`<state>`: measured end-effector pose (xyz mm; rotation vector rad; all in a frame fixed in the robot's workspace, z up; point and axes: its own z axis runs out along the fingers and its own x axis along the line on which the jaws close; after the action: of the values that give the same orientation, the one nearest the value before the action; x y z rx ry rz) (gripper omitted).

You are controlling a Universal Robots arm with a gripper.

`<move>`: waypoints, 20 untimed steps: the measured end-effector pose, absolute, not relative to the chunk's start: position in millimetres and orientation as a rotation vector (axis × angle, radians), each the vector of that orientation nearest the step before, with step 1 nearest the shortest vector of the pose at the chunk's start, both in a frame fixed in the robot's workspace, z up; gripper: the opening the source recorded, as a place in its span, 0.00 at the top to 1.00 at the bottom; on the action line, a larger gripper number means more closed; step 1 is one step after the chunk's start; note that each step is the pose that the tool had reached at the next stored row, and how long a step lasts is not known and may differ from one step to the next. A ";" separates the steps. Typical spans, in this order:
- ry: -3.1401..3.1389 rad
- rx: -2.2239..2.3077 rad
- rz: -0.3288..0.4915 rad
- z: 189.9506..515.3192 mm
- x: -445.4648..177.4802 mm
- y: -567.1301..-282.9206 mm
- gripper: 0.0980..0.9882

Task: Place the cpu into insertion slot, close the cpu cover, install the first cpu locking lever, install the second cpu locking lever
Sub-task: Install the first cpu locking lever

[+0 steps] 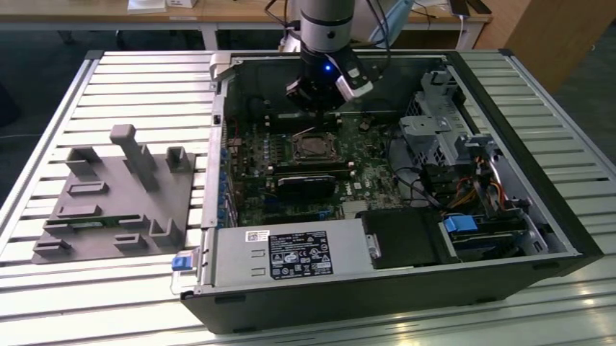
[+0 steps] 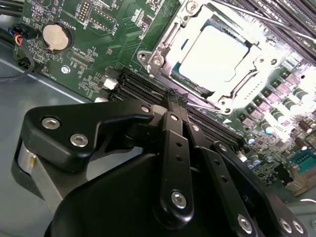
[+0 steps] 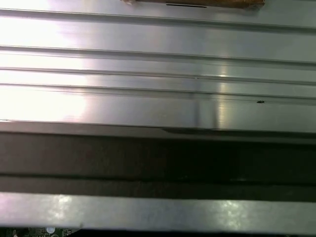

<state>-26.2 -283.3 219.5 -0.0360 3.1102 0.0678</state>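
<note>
Second wrist view: cpu [image 2: 213, 54] seated in insertion slot [image 2: 193, 85] near the centre of the motherboard [image 2: 89, 64], cpu cover [image 2: 165, 47] lying flat around it; end effector [image 2: 174, 97], fingers pressed together, poised just beside the slot.

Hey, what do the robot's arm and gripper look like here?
The arm is a silver-grey cylinder ending in a black wrist with a small blue light. The gripper is matte black, built of jointed links with silver screw heads.

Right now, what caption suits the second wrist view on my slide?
Shut hand at the edge of the insertion slot, cpu framed by the cpu cover.
</note>
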 end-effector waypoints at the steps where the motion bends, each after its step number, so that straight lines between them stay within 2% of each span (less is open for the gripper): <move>1: 3.110 -0.036 0.068 218.9 -25.8 -283.3 0.99; 20: 3.112 -0.036 0.067 209.3 -24.3 -282.7 0.99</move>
<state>-24.3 -282.7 209.3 -0.0357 3.1120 0.0675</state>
